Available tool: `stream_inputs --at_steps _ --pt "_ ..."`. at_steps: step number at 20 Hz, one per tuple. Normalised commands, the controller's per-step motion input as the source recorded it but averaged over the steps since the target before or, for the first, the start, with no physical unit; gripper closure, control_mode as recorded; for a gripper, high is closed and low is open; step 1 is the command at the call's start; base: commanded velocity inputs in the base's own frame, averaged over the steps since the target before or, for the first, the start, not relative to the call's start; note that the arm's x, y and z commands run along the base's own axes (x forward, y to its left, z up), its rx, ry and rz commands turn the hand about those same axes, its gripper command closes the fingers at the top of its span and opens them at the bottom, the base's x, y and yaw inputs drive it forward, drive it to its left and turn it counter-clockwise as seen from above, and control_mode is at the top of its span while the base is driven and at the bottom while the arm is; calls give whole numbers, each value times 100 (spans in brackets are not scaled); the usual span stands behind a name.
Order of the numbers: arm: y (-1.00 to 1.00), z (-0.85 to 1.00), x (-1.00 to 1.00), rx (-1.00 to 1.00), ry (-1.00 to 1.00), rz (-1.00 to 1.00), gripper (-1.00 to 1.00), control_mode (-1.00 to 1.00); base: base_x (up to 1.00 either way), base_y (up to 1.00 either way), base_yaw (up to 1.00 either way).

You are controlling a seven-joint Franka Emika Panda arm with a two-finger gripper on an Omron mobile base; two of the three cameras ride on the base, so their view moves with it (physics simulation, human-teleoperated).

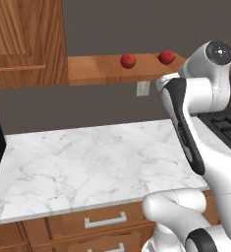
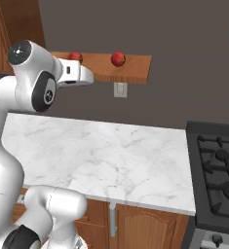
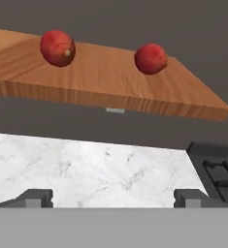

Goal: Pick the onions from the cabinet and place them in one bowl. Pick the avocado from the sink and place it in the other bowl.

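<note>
Facing: gripper [image 3: 113, 199] is hanging with jaws apart, touching nothing.
Onions [image 3: 57, 48] [image 3: 151, 58]: sitting beyond it on shelf [image 3: 105, 80], one near its right edge.

A kitchen: marble counter [image 1: 87, 162], gas stove [image 2: 218, 170], wooden drawers [image 1: 104, 221] and wall cabinet [image 1: 26, 42].

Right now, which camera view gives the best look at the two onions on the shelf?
The hand view: both onions appear large and unblocked on the open shelf. The left base view shows them small, the right one close beside the arm. In the right base view the arm partly hides one.
</note>
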Motion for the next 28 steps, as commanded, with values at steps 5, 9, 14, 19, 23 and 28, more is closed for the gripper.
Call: stream_inputs --at_steps 5,9,14,19,23,28 --pt "-40 39 8 14 0 -6 -100 -100 0 0 0" --pt "-13 17 27 5 0 -8 -100 -100 0 0 0" --pt "-1 0 51 0 0 -7 -100 -100 0 0 0" --pt "-17 5 53 7 1 -3 -100 -100 0 0 0" --pt "-27 3 45 10 6 0 -100 -100 0 0 0" --pt "-21 0 49 7 11 0 -100 -100 0 0 0"
